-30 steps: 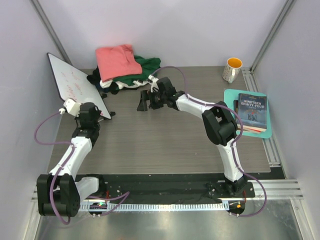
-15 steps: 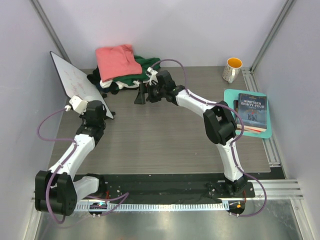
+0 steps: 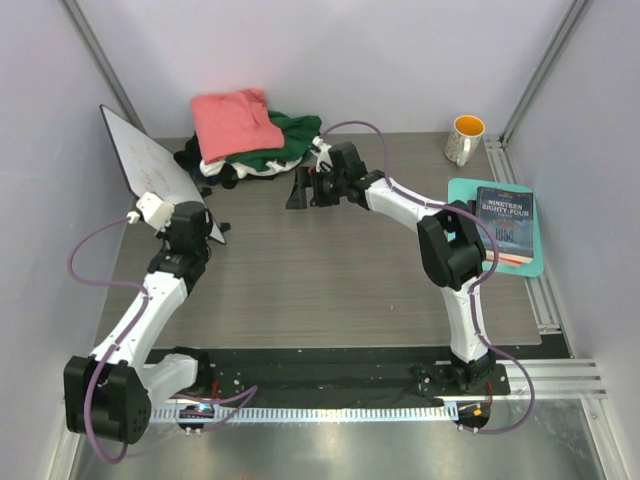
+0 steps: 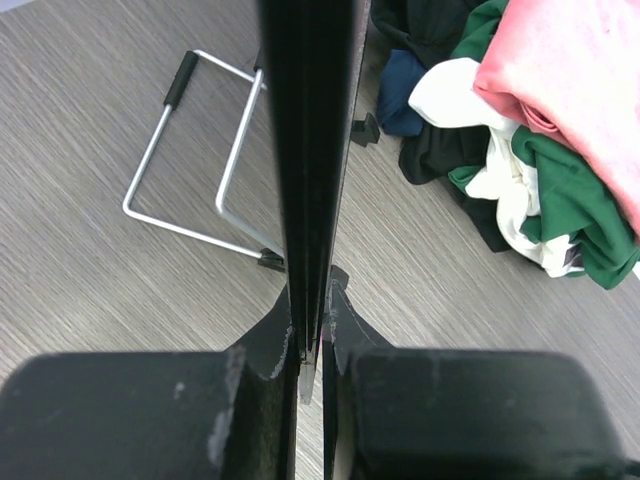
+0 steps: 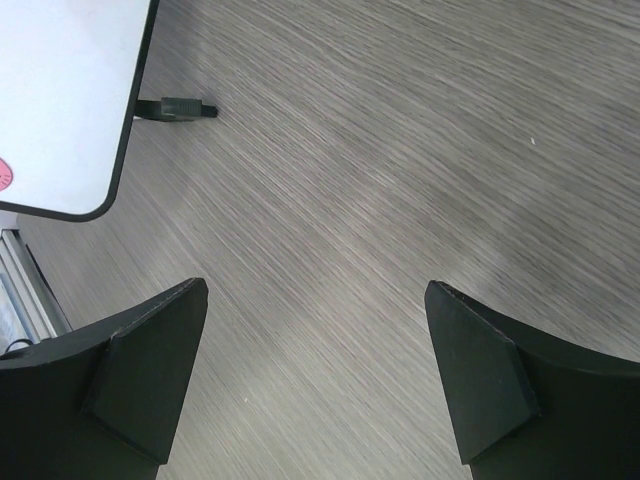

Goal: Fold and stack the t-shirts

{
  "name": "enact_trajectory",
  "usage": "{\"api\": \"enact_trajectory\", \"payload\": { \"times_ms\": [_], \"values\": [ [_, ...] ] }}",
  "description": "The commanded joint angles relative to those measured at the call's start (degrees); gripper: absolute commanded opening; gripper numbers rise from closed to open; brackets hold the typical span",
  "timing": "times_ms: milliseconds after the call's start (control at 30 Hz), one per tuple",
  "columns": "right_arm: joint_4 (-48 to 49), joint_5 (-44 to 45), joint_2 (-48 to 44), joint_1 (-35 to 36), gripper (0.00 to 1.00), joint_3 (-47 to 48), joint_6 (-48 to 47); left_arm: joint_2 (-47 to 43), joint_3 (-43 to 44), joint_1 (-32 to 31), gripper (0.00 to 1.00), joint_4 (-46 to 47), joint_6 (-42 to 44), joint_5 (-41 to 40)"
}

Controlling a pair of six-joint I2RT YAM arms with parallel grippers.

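Observation:
The t-shirts lie in a heap at the back left of the table, a salmon-pink one on top of a dark green one, with white and black cloth beneath. The left wrist view shows the pink, green, white and black cloth to the right. My left gripper is shut on the thin edge of the white board, left of the heap. My right gripper hangs open over bare table just right of the heap, holding nothing.
The board's wire stand rests on the table behind it, and its corner shows in the right wrist view. A yellow-lined mug stands at the back right. A book lies on a teal mat by the right rail.
My left gripper has shifted slightly right with the board in it. My right gripper swung toward the heap, then drew back a little to the right, still open.

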Motion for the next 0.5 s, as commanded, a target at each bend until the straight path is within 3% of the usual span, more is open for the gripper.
{"api": "enact_trajectory", "payload": {
  "times_ms": [0,467],
  "values": [
    [0.4,-0.6,-5.7,-0.6,0.96,-0.6,-0.5,0.8,-2.7,0.2,0.00,-13.5,1.3,-1.3],
    [1.7,-0.8,-7.6,-0.7,0.96,-3.5,0.7,0.3,-3.5,-2.3,0.00,-17.1,0.0,0.9]
  ]
}}
